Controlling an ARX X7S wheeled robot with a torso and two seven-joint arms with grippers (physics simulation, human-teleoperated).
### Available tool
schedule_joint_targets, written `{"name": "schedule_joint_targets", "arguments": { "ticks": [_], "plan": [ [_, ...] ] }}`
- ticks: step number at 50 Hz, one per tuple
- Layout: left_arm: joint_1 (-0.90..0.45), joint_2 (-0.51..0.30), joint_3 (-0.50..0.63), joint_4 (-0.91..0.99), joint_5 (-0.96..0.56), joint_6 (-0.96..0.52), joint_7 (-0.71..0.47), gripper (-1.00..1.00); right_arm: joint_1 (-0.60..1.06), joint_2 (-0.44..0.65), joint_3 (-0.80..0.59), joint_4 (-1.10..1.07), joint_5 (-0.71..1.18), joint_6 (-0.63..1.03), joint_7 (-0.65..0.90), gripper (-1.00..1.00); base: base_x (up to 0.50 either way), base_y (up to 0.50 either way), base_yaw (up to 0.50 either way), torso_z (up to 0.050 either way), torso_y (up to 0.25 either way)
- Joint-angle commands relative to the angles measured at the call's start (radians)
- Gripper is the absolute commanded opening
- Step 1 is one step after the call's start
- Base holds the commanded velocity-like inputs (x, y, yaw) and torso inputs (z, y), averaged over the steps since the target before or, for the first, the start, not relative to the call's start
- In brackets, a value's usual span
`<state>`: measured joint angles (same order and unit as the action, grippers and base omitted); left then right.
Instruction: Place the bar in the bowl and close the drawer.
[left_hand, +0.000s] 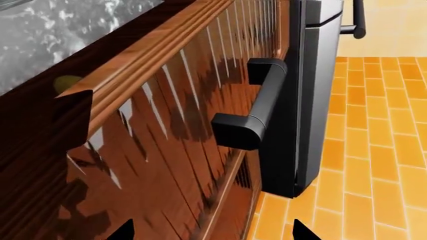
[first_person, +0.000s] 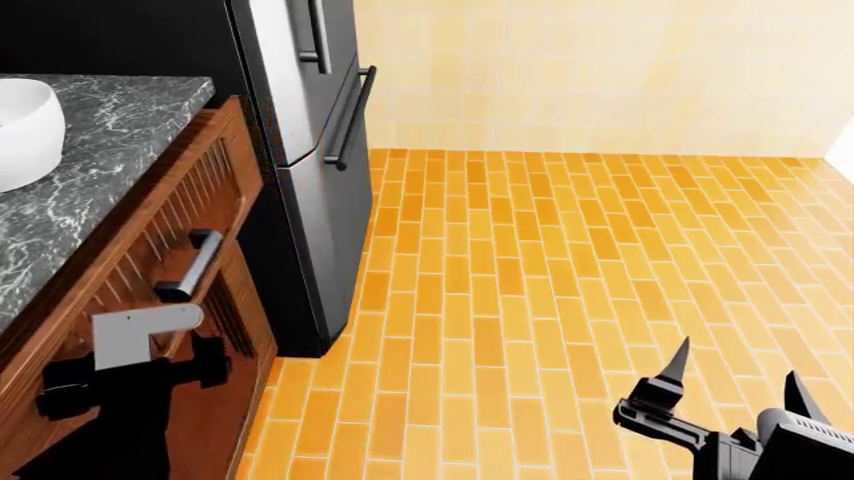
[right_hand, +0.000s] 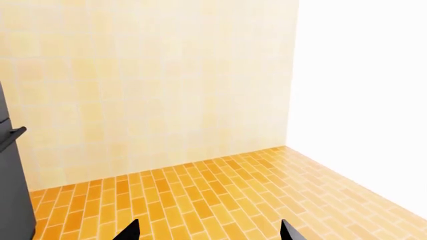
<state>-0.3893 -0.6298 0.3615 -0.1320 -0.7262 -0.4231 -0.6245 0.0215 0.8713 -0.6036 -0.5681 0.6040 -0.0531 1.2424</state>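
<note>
Bowl (first_person: 20, 130): we log one white bowl on the grey marbled bench (first_person: 94, 190), at the far left of the head view, partly cut off by the frame edge.
Drawer (first_person: 160, 250): reddish-brown wood, its front standing out from under the bench edge; we see it just beside the fridge (first_person: 314, 150).
Handle (left_hand: 257, 102): short dark bar on the drawer front, close ahead of the left claw.
Bar: we find dark handle bars on the fridge in every view.
Left claw (left_hand: 212, 231): tips apart, holding nothing, facing the drawer front.
Right claw (first_person: 734, 390): tips apart, holding nothing, low over the orange brick floor (first_person: 561, 260), well apart from the drawer.
</note>
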Motion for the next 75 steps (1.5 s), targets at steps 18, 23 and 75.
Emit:
{"name": "schedule_joint_targets", "arguments": {
  "ticks": [18, 23, 75],
  "plan": [
    [-0.047, -0.025, -0.030, -0.153, 0.046, -0.001, -0.010, 1.00, 0.021, -0.002, 0.005, -0.019, 0.004, 0.031, -0.007, 1.00, 0.00, 0.00, 0.00, 0.000, 0.000],
    [-0.063, -0.024, -0.029, -0.191, 0.060, 0.004, -0.008, 1.00, 0.021, -0.005, 0.005, -0.019, 0.005, 0.034, -0.007, 1.00, 0.00, 0.00, 0.00, 0.000, 0.000],
    [0.082, -0.167, -0.157, -0.097, -0.006, -0.081, -0.170, 1.00, 0.030, -0.038, 0.005, 0.021, 0.006, 0.025, -0.055, 1.00, 0.00, 0.00, 0.00, 0.000, 0.000]
  ]
}}
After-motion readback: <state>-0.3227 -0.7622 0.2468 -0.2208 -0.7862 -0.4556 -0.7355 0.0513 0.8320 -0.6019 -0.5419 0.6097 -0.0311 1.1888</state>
